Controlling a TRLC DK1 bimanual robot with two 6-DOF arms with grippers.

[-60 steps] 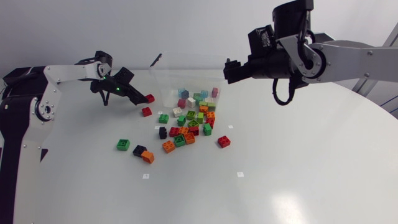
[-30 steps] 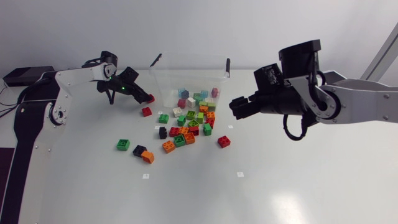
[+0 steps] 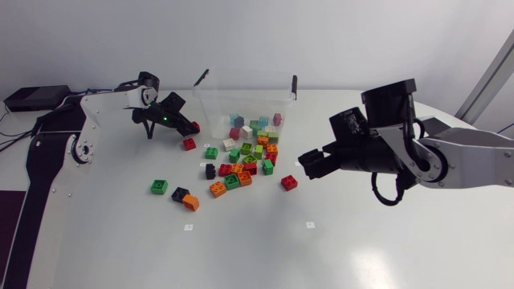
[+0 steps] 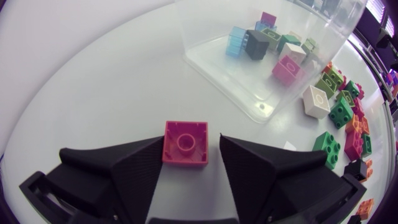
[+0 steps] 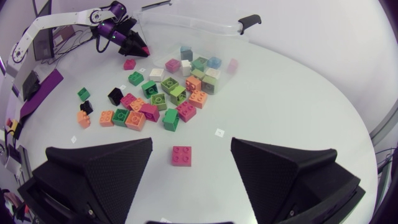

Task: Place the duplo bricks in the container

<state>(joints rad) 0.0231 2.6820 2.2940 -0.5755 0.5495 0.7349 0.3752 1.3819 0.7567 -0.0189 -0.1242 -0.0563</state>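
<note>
HEAD VIEW: Our L claw (image 3: 193, 128) sits low near the far-left edge of the desk (image 3: 385, 241), just beside the clear bin (image 3: 215, 112), w/ a red brick (image 3: 195, 126) at its tips. The bin stands at the far edge, mid-desk, w/ several bricks inside, incl. a blue brick (image 3: 236, 120). A loose pile (image 3: 245, 156) of green, orange, red & black bricks runs from the bin's near wall toward desk centre. A small red brick (image 3: 189, 144) lies apart, btwn L claw and pile. A green brick (image 3: 159, 186), a black brick (image 3: 180, 193) and an orange brick (image 3: 191, 202) lie toward the near-left, the last two touching. Our R claw (image 3: 311, 164) hangs on the pile's right side, jaws spread, gripping nothing. A lone red brick (image 3: 289, 182) lies near it.

L WRIST VIEW: The red brick sits hollow side up btwn our L claw's jaws. One jaw is at its side. A sliver of desk shows btwn the brick and the other jaw, so we call the claw released, not clamped. Ahead is the bin's corner, w/ the blue brick, a dark brick (image 4: 256, 45) & a magenta brick (image 4: 287, 68) behind its wall. A white brick (image 4: 316, 101) lies just outside.

R WRIST VIEW: The lone red brick rests on the desk ahead of our R claw, in line w/ the gap btwn its wide-parted jaws, touching neither. Beyond are the pile, then the bin at the far edge, L claw beside it.
</note>
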